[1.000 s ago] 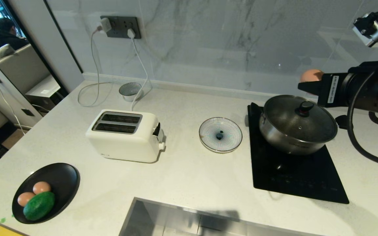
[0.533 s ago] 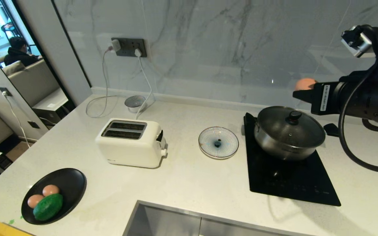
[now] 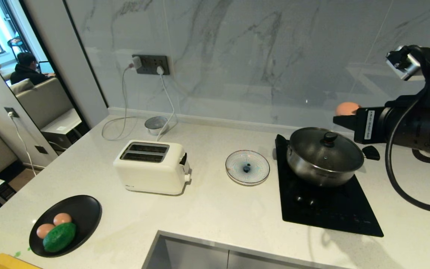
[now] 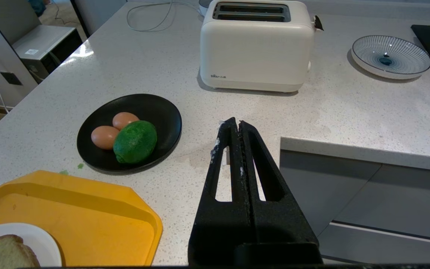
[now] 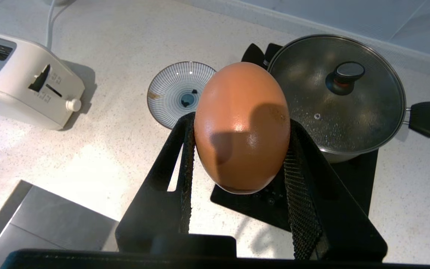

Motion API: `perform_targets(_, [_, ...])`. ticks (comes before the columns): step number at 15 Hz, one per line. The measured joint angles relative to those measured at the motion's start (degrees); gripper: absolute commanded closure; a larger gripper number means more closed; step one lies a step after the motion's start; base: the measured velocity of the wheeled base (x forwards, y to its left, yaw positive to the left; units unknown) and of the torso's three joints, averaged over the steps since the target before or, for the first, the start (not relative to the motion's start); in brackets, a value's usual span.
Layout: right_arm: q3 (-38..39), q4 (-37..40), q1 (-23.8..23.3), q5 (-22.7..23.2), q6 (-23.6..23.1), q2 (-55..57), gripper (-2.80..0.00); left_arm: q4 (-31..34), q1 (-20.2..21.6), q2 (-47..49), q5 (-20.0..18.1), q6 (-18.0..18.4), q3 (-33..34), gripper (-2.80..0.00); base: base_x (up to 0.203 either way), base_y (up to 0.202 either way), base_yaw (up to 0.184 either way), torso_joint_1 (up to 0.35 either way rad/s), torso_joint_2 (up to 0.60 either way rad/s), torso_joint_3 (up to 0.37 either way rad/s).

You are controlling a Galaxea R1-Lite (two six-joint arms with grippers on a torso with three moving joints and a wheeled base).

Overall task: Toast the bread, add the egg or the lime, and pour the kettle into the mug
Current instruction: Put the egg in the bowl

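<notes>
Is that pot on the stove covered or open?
Covered. A glass lid with a dark knob sits flat on the pot, seen in both the head and right wrist views.

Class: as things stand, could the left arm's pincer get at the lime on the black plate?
Probably yes. The left pincer is shut and empty, the lime lies uncovered on the plate, with bare counter between them.

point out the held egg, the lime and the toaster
egg (image 5: 242, 127), right wrist view, middle of the shell
lime (image 4: 135, 141), left wrist view, top of the bumpy skin
toaster (image 3: 151, 173), head view, front side wall
</notes>
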Motion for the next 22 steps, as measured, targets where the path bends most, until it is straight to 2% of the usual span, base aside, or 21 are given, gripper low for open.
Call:
perform_targets(9, [6.17, 0.41, 2.21, 0.50, 0.21, -5.47, 0.00, 0.00, -0.02, 0.00, -0.04, 0.00, 0.00, 0.00, 0.000, 0.000, 0.000, 0.000, 0.00, 0.000])
perform_targets(14, [6.28, 0.09, 2.46, 0.34, -0.01, -7.10, 0.00, -0.02, -0.02, 0.00, -0.04, 0.02, 0.00, 0.00, 0.000, 0.000, 0.000, 0.000, 0.00, 0.000])
perform_targets(22, [7.00, 0.06, 3.96, 0.41, -0.25, -8.14, 0.00, 0.00, -0.05, 0.00, -0.02, -0.02, 0.00, 0.00, 0.000, -0.008, 0.162, 0.001, 0.00, 0.002])
